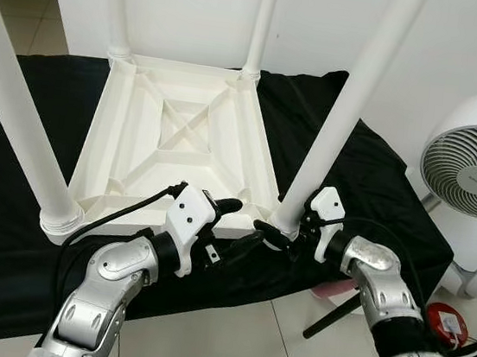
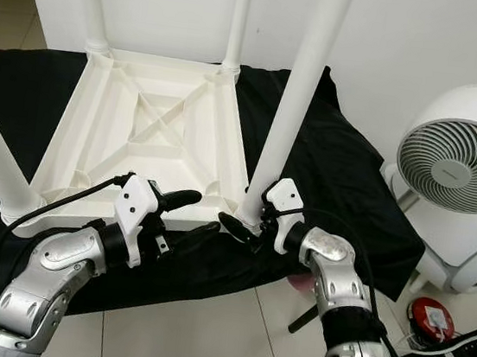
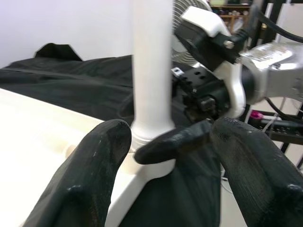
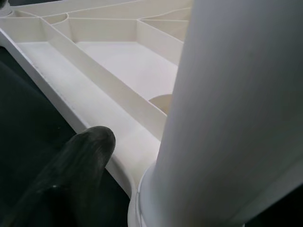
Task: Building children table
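No legible text was found in any view. The fan (image 1: 472, 177) at far right carried a small grey mark on its centre hub, too small to read. A red disc (image 1: 445, 322) on the floor near the fan bore a white label; its print could not be made out.

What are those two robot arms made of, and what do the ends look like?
Both arms are shiny silver metal with black joints. The left gripper and right gripper each have a white plastic housing, a black cable looping from it, and two long, rounded, matte black fingers as jaws.
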{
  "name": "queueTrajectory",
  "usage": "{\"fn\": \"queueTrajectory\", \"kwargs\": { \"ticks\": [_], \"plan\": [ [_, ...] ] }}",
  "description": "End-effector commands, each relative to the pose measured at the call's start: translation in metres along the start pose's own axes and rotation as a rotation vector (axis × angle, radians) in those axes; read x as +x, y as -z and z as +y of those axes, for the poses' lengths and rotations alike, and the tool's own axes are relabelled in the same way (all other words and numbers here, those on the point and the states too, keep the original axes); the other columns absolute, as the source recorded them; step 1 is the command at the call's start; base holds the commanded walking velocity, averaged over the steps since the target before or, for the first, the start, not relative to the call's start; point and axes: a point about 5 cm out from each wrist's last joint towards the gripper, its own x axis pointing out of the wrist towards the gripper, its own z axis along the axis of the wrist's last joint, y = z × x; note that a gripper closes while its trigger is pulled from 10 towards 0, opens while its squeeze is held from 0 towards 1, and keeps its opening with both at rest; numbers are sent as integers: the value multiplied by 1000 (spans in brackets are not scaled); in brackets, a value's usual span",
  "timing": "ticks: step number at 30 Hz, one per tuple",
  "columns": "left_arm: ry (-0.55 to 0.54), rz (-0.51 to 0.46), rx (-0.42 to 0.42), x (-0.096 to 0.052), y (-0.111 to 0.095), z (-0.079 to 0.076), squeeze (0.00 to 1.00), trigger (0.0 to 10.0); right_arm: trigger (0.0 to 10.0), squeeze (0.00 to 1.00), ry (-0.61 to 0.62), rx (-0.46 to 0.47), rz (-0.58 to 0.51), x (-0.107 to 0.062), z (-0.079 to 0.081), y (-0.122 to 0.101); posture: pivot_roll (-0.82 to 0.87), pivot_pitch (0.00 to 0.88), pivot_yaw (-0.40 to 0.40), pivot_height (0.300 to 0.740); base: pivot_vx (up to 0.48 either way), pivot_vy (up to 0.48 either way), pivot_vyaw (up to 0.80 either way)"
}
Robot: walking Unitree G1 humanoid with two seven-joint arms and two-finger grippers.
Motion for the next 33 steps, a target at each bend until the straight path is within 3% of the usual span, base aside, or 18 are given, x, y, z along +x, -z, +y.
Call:
{"fn": "queueTrajectory", "kwargs": {
  "ticks": [1, 17, 18, 19, 20, 24, 27, 29, 32, 33],
  "plan": [
    [-38, 20, -14, 0, 4, -2, 0, 10000, 0, 0, -45, -11, 27, 4, 0, 2, 35, 0, -81, 740, 0, 0, 0],
    [-31, 57, -26, 1, 14, -9, 0, 10000, 0, 0, -88, 38, 26, 2, 8, 15, 23, 0, -88, 740, 0, 0, 0],
    [-30, 56, -26, 1, 14, -8, 0, 10000, 8745, 0, -80, 57, 10, 2, 11, 15, 21, 0, -87, 740, 0, 0, 0],
    [-30, 56, -26, 1, 14, -8, 0, 10000, 8745, 0, -80, 57, 10, 2, 11, 15, 21, 0, -87, 740, 0, 0, 0],
    [-30, 56, -26, 1, 14, -8, 0, 10000, 10000, 0, -50, 78, -17, 3, 13, 12, 18, 0, -87, 740, 0, 0, 0],
    [-29, 56, -27, 1, 14, -8, 0, 10000, 10000, 0, 21, 95, -46, 6, 14, 9, 15, 0, -88, 740, 0, 0, 0],
    [-29, 56, -27, 2, 14, -8, 0, 10000, 10000, 0, 168, 105, -5, 10, 12, 11, 16, 0, -90, 740, 0, 0, 0],
    [-29, 56, -27, 2, 14, -8, 0, 10000, 10000, 0, 168, 105, -5, 10, 12, 11, 16, 0, -90, 740, 0, 0, 0],
    [-30, 54, -27, 3, 14, -9, 0, 10000, 10000, 0, 322, 144, 17, 11, 13, 12, 14, 0, -92, 740, 0, 0, 0],
    [-30, 54, -27, 3, 14, -9, 0, 10000, 10000, 0, 322, 144, 17, 11, 13, 12, 14, 0, -92, 740, 0, 0, 0]
  ]
}}
